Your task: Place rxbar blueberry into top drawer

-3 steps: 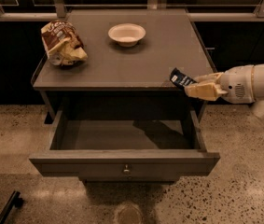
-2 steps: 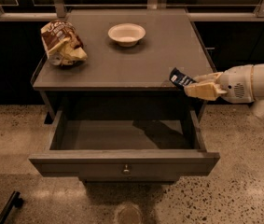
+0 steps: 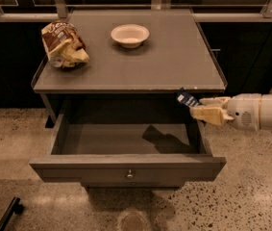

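The top drawer (image 3: 126, 167) of the grey table stands pulled open, with a flat front panel and a small round knob (image 3: 130, 174). Its inside holds nothing but the arm's shadow. My gripper (image 3: 196, 108) reaches in from the right on a white arm and is shut on the rxbar blueberry (image 3: 187, 98), a small dark navy wrapper. The bar hangs in the air over the drawer's right rear corner, just below the table's front edge.
On the tabletop (image 3: 174, 66) lie a brown-and-yellow chip bag (image 3: 63, 45) at the left and a white bowl (image 3: 129, 34) at the back middle. A dark counter and railing run behind the table. A black object (image 3: 8, 214) lies on the speckled floor at lower left.
The gripper with the bar has lowered slightly, from level with the table's front edge to just below it, over the drawer's right side.
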`<state>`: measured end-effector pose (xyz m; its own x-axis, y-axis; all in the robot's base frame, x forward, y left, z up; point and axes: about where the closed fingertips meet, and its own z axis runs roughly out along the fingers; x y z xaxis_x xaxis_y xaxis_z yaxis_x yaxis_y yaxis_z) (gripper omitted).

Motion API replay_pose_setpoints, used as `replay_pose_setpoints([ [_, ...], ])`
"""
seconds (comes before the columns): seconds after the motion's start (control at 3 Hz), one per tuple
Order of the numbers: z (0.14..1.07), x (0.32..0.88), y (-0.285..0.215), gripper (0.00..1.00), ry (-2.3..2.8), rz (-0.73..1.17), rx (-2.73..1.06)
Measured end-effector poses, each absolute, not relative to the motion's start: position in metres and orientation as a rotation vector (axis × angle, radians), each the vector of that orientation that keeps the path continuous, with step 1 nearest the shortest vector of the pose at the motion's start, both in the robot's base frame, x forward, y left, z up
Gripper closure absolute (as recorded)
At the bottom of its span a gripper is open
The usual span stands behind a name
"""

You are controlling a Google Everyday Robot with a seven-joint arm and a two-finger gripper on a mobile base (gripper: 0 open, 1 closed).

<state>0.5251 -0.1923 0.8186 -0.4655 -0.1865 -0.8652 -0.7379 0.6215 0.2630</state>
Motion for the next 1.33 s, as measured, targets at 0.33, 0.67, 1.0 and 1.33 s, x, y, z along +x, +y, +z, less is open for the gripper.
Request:
replay_pose_setpoints([
  [0.33, 0.788, 0.522, -0.187, 1.0, 1.979, 0.879, -0.671],
  [0.67, 0.753, 0.537, -0.177, 1.0, 2.0, 0.968, -0.645],
  [1.0, 0.721, 0.554, -0.164, 1.0, 2.048, 1.007, -0.64],
  [1.33, 0.686, 0.566, -0.158, 1.0, 2.141, 0.967, -0.632],
])
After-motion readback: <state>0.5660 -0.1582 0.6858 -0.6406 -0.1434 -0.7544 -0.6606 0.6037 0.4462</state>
